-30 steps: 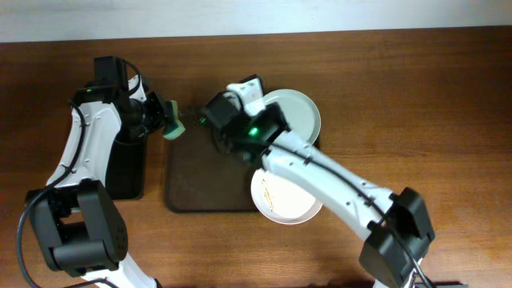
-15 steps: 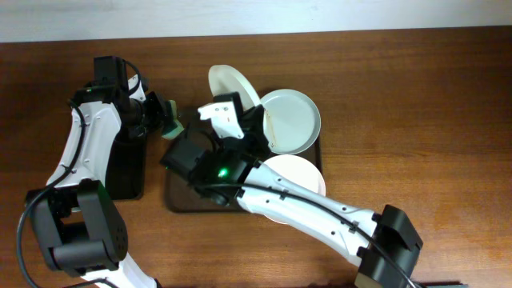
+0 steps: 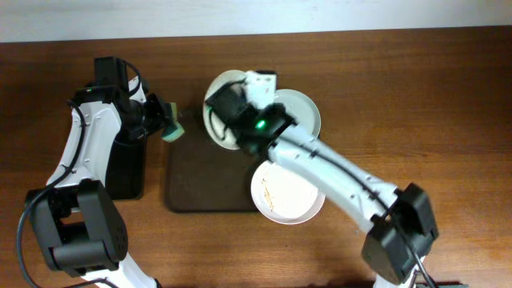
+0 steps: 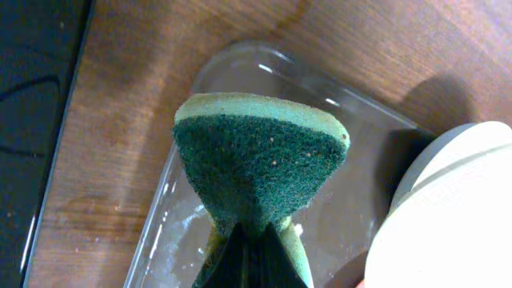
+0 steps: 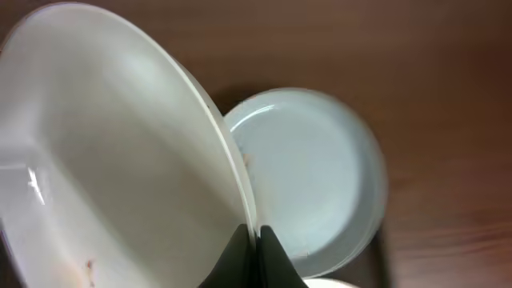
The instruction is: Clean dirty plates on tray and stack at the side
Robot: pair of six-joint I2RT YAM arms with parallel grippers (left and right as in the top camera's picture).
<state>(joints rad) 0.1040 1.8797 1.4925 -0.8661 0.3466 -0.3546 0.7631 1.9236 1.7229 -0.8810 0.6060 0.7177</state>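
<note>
My right gripper point(image 3: 230, 112) is shut on the rim of a white plate point(image 3: 218, 86) and holds it tilted above the back of the dark brown tray point(image 3: 200, 180). In the right wrist view the fingers point(image 5: 254, 240) pinch that plate's edge point(image 5: 120, 160), with the pale blue-green plate point(image 5: 312, 168) below. The blue-green plate point(image 3: 302, 112) lies at the tray's back right. A second white plate point(image 3: 288, 196) with brown smears lies at the front right. My left gripper point(image 3: 164, 120) is shut on a green sponge point(image 4: 260, 160) at the tray's back left corner.
A smaller black tray point(image 3: 128, 172) lies left of the brown tray, under the left arm; its edge shows in the left wrist view point(image 4: 32, 96). The wooden table point(image 3: 416, 96) extends to the right.
My right arm swung left and back again with the white plate, which now shows tilted at the tray's back. The left arm and the sponge have barely moved.
</note>
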